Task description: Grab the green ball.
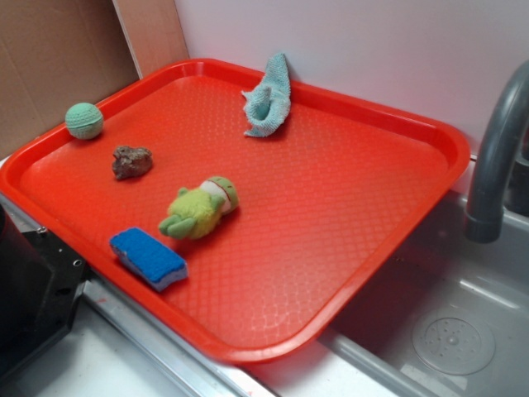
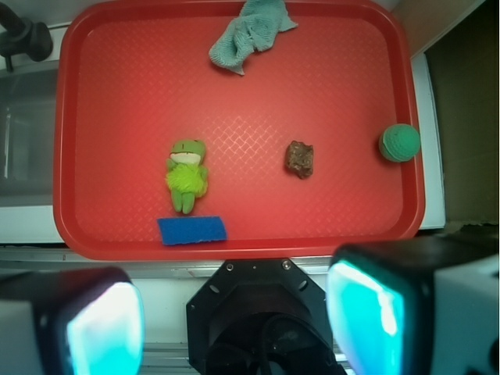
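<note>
The green ball [image 1: 84, 121] [image 2: 399, 143], small, pale mint and ribbed, rests on the red tray [image 1: 331, 190] [image 2: 117, 94] beside its left rim in the exterior view and near its right rim in the wrist view. My gripper [image 2: 234, 320] hangs high over the robot base, short of the tray's near edge and far from the ball. Its two teal-padded fingers [image 2: 105, 328] stand wide apart with nothing between them. In the exterior view the gripper is out of frame.
On the tray lie a brown rock [image 1: 131, 161] [image 2: 300, 158], a yellow-green plush toy [image 1: 198, 209] [image 2: 187, 173], a blue sponge [image 1: 149, 257] [image 2: 192, 230] and a teal terry cloth [image 1: 269, 97] [image 2: 250, 33]. A grey faucet [image 1: 496, 157] and steel sink [image 1: 446, 322] sit to the right. The black robot base [image 2: 262, 312] is under the gripper.
</note>
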